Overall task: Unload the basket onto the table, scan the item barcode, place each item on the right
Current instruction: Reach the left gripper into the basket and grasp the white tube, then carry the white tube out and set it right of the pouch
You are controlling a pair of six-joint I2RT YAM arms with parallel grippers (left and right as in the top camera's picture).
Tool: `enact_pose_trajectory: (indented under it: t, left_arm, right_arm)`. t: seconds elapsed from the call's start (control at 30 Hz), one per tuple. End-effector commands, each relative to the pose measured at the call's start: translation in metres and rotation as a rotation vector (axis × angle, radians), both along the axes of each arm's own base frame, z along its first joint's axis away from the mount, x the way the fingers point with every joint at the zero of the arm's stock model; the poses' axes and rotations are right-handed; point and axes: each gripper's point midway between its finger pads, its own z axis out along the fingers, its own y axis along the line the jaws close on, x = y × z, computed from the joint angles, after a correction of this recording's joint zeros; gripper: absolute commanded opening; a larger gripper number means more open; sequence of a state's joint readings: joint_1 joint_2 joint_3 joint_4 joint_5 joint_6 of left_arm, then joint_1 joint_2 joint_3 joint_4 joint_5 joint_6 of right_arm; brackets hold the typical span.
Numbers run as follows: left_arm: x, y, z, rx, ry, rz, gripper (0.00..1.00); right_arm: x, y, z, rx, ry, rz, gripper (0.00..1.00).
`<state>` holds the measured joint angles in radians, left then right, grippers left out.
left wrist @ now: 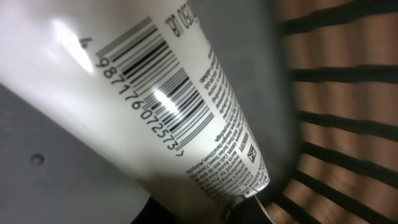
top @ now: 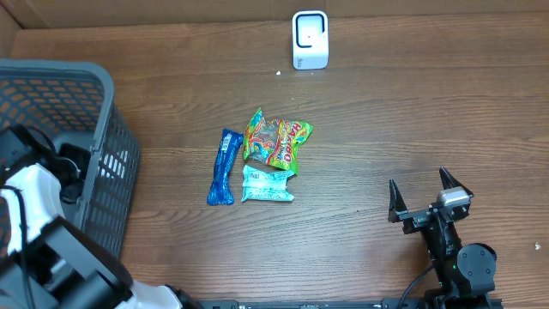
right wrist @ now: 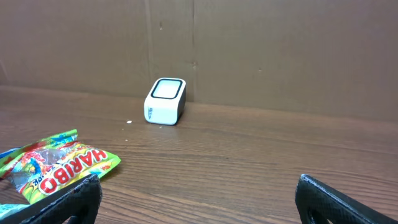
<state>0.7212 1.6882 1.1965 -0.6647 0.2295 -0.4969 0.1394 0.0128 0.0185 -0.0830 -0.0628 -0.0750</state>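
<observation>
Now my left gripper (left wrist: 247, 210) is clenched on the tube (left wrist: 155, 93) in the basket (top: 107, 103), nine o'clock. Right gripper (top: 420, 196) gapes, four o'clock.

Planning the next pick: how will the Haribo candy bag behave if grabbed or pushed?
The candy bag looks crinkled and thin, so probably floppy and light. It overlaps the teal packet, so pushing it may drag that along. Glossy film could slip.

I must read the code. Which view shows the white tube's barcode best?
Left wrist: the barcode on the white tube fills the frame, digits readable. Overhead shows only the left arm in the basket; right wrist misses it.
</observation>
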Motion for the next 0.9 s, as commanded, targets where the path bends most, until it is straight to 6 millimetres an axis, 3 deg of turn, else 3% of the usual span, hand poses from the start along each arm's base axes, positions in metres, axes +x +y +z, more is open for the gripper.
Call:
enact_pose_trajectory:
  t: [0.0,0.1,0.27,0.4,0.53,0.67,0.87]
  left_arm:
    - [0.019,0.009,0.124,0.255,-0.202,-0.1,0.04]
    - [0.007,0.012,0.176,0.388,-0.221,-0.098,0.04]
    - [-0.005,-0.005,0.244,0.503,-0.293,-0.161,0.04]
    - [-0.005,-0.043,0.294,0.611,-0.365,-0.327,0.04]
    - [0.007,-0.105,0.33,0.732,-0.442,-0.588,0.04]
    - [0.023,-0.191,0.329,0.713,-0.517,-0.863,0.04]
    - [0.039,-0.319,0.269,0.508,-0.475,-1.266,0.04]
  right_arm:
    - [0.0,0.0,-0.002,0.0,-0.005,0.0,1.0]
    - [0.0,0.0,-0.002,0.0,-0.005,0.0,1.0]
    - [0.0,0.0,-0.002,-0.001,-0.005,0.0,1.0]
    - [0.0,0.0,-0.002,0.0,-0.005,0.0,1.0]
    - [0.0,0.0,-0.002,-0.001,-0.005,0.0,1.0]
    - [0.0,0.0,-0.002,-0.001,-0.005,0.0,1.0]
    - [0.0,0.001,-0.002,-0.001,-0.005,0.0,1.0]
